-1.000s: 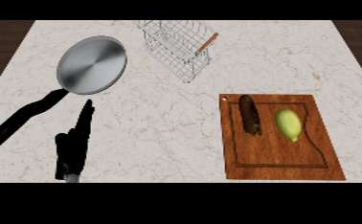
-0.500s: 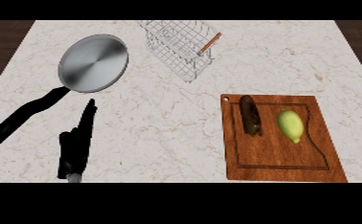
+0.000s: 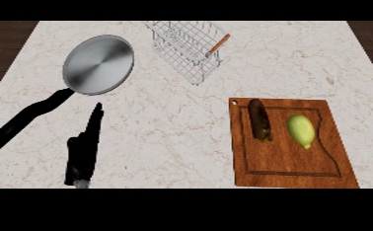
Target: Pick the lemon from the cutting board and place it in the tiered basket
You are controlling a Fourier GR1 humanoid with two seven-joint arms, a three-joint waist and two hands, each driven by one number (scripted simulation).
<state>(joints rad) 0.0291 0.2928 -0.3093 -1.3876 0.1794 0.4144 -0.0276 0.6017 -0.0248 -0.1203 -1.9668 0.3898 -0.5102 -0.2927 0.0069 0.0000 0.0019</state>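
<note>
A yellow-green lemon (image 3: 301, 131) lies on the right half of the wooden cutting board (image 3: 291, 166) at the lower right. A dark brown oblong item (image 3: 259, 120) lies next to it on the board's left side. The wire tiered basket (image 3: 187, 49) with an orange handle stands at the back centre of the counter. My left hand (image 3: 85, 148) shows at the lower left with fingers straight and pointing up, far from the lemon and holding nothing. My right hand is out of view.
A silver frying pan (image 3: 98, 64) with a black handle (image 3: 29, 115) sits at the back left, just above my left hand. Bare marble counter (image 3: 167, 126) lies between hand, board and basket.
</note>
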